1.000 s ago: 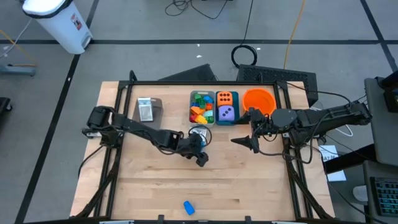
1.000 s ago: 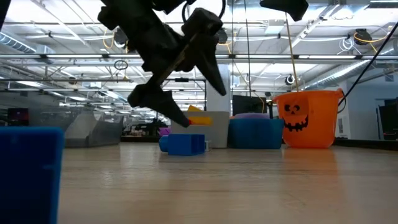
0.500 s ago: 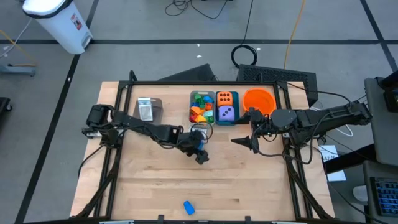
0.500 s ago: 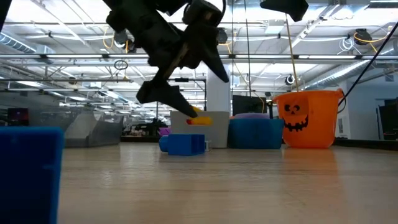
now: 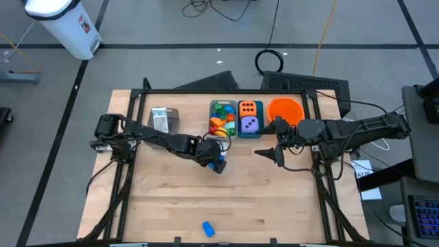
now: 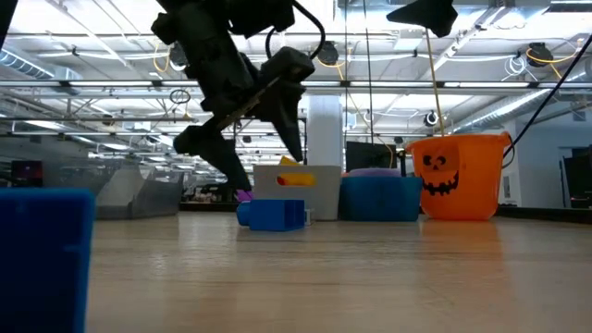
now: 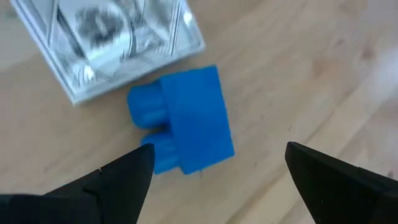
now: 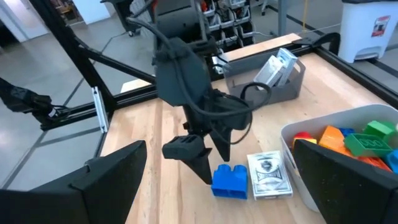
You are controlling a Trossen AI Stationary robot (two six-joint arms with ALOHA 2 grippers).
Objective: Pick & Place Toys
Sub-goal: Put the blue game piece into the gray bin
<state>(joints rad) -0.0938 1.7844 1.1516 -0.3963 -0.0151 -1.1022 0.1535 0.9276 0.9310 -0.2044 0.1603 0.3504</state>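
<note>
Brick first: your blue brick (image 7: 186, 124) lies on the bare wood just beside a white printed packet (image 7: 106, 43), near the grey toy bin (image 8: 348, 149). Your left gripper (image 7: 217, 171) hovers directly above it, fingers spread wide and holding nothing, the brick framed between them. Its long axis looks to run roughly across the line between the fingertips, studs pointing past the packet. The right gripper (image 5: 264, 152) waits farther off, also wide open and empty. You can't read the packet's print
</note>
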